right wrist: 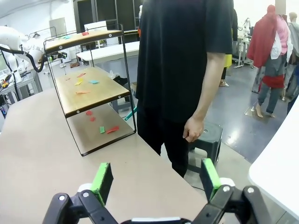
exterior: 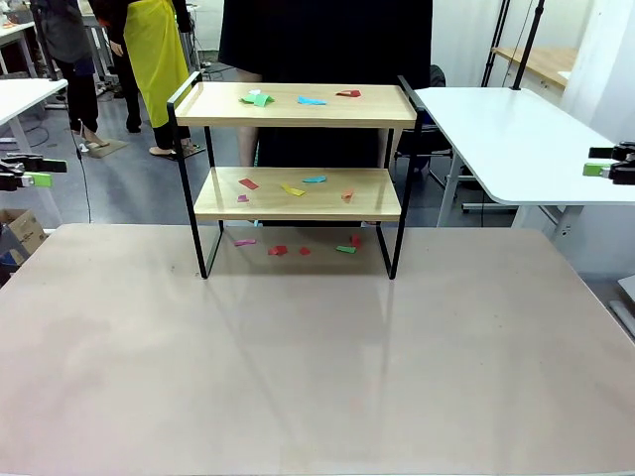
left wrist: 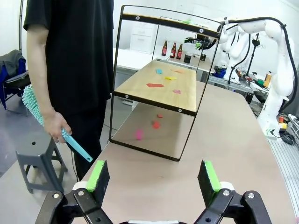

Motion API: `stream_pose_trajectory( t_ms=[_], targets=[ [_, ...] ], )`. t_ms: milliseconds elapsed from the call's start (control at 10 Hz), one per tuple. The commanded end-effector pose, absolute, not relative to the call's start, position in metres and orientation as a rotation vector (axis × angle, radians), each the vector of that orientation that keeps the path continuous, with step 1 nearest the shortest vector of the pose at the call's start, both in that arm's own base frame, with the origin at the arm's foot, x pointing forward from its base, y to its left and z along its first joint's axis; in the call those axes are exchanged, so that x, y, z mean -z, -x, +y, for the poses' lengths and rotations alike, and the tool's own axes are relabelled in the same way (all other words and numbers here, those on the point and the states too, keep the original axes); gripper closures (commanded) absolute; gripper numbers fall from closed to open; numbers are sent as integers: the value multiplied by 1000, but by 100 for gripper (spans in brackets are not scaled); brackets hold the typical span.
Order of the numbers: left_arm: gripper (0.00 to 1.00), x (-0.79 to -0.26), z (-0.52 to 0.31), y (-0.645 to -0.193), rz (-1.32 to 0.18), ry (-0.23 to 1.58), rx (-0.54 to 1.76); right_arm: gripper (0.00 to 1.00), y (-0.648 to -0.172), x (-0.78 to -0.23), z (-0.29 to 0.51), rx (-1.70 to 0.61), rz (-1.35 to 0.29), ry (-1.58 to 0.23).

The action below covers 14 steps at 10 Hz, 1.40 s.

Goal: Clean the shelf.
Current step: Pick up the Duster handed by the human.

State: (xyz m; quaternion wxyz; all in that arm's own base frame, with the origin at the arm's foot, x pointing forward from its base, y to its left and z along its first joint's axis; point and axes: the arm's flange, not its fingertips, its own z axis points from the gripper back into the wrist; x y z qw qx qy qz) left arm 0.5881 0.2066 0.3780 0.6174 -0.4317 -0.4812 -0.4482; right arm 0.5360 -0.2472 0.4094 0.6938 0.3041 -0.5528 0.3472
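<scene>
shelf (exterior: 298,118) boards hold coloured scraps (exterior: 311,100) (more lie underneath).

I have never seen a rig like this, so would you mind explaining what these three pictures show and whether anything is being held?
This is a two-armed robot at a table shared with a person. The front view comes from a fixed camera between the arms, looking across the table. The other two views come from cameras on the wrists. Each looks along its own black, green-padded fingers, so one shows the left gripper and the other the right gripper. Both are open and hold nothing. On the table stands a small two-tier shelf, with coloured scraps on both boards and on the table beneath. The person, standing at the far side, holds a teal duster in one hand.
</scene>
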Motion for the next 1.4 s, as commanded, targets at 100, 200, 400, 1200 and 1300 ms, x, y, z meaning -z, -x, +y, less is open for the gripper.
stream_pose_trajectory(
  t_ms=[100,200,400,1200,1300],
  targets=[
    [0,-396,204,-581,-1145,1021,1034,0,-536,-410,-245,-790,-1252,-644],
    [0,-403,202,-579,-1142,1009,1036,0,-537,-411,-245,-794,-1251,-639],
    [0,-406,200,-580,-1132,1012,1027,0,-537,-414,-245,-786,-1253,-637],
    [0,-404,205,-584,-1130,990,1053,0,-537,-410,-247,-775,-1234,-672],
    [0,-404,205,-584,-1130,990,1053,0,-537,-410,-247,-775,-1234,-672]
  ],
)
